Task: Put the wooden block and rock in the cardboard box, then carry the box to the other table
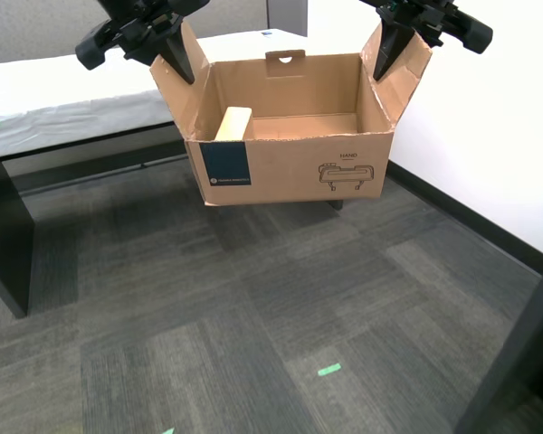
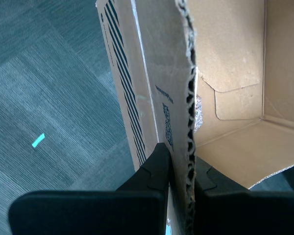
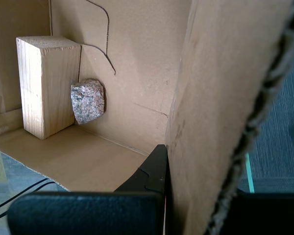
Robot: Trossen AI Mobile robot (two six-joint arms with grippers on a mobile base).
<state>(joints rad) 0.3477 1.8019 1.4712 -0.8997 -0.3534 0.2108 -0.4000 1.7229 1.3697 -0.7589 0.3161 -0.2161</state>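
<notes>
The cardboard box (image 1: 290,163) hangs above the carpet, held by its two side flaps. My first gripper (image 3: 186,161) is shut on the flap at the exterior view's left (image 1: 176,59). My second gripper (image 2: 180,154) is shut on the flap at the exterior view's right (image 1: 389,50). Inside the box, the wooden block (image 3: 46,85) stands against a wall, and the rock (image 3: 88,100) touches its side. In the exterior view only the block (image 1: 233,125) shows; the rock is hidden by the box front. The other table (image 1: 54,108), covered in wrinkled light grey, stands just behind the box.
A dark table leg (image 1: 4,235) stands at the exterior view's left. A white wall with a dark baseboard (image 1: 471,212) runs along that view's right, and a dark edge (image 1: 525,362) cuts across its lower right. A green tape mark (image 1: 328,369) lies on the grey carpet.
</notes>
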